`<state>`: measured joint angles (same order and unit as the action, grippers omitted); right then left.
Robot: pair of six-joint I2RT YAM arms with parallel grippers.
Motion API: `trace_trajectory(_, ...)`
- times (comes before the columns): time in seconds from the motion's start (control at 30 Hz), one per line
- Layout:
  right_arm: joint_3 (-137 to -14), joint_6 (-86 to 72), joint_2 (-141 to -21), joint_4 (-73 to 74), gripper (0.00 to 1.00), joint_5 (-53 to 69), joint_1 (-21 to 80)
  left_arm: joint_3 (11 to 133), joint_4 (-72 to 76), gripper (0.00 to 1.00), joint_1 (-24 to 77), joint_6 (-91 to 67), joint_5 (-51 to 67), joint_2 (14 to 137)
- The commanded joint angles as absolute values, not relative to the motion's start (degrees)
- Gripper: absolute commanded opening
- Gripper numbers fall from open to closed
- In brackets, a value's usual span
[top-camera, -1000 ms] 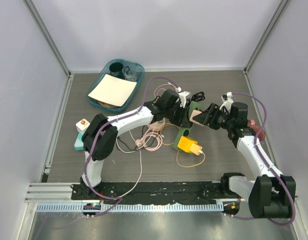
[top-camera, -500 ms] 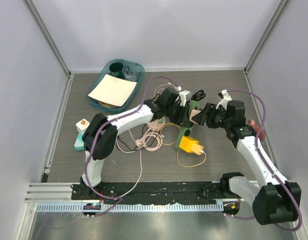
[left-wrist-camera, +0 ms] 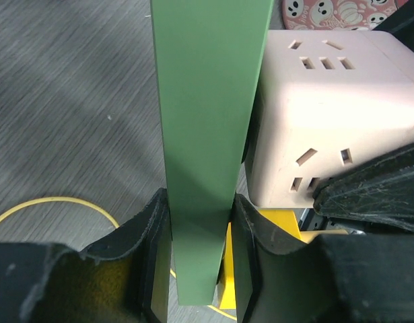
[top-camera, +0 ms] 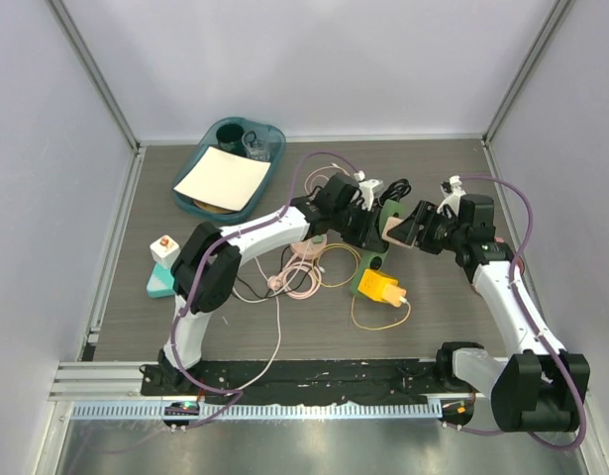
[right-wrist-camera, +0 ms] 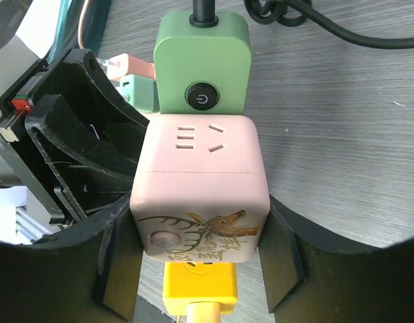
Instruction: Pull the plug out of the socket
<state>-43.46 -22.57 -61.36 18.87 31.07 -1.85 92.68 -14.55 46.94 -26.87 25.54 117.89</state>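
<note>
Two arms meet mid-table, just past a yellow boxy adapter (top-camera: 381, 289) held up off the wood. The right gripper (right-wrist-camera: 200, 252) is clamped on the pink plastic cube plug (right-wrist-camera: 200, 178) with a deer print, and the left gripper (left-wrist-camera: 200, 222) squeezes the flat green socket block (left-wrist-camera: 207, 101). Cube and block are butted together. A teal plastic tray (top-camera: 279, 146) sits at the back

place: robot lab | cues: white enclosure walls (top-camera: 314, 59), aluminium rail (top-camera: 254, 408)
</note>
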Motion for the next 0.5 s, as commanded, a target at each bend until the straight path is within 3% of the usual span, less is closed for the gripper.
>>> trace_trajectory(0.0, -47.37, -23.38, -53.71, 19.07, 0.01, 23.47, -1.41, 93.77, -24.34, 0.00, 42.01, -27.86, 13.52, 122.25)
trace_trajectory(0.17, -44.21, -23.64, -53.08, 18.02, 0.01, 18.56, 5.34, 95.36, -26.36, 0.00, 42.01, -28.74, 14.15, 124.98)
trace_trajectory(0.37, -50.88, -25.14, -58.43, 28.81, 0.01, 8.18, 6.77, 96.50, -27.51, 0.00, 42.01, -28.21, 15.28, 126.21)
trace_trajectory(0.47, -51.68, -25.92, -59.33, 31.46, 0.01, 7.38, 6.77, 96.24, -27.07, 0.12, 41.92, -28.65, 16.78, 125.07)
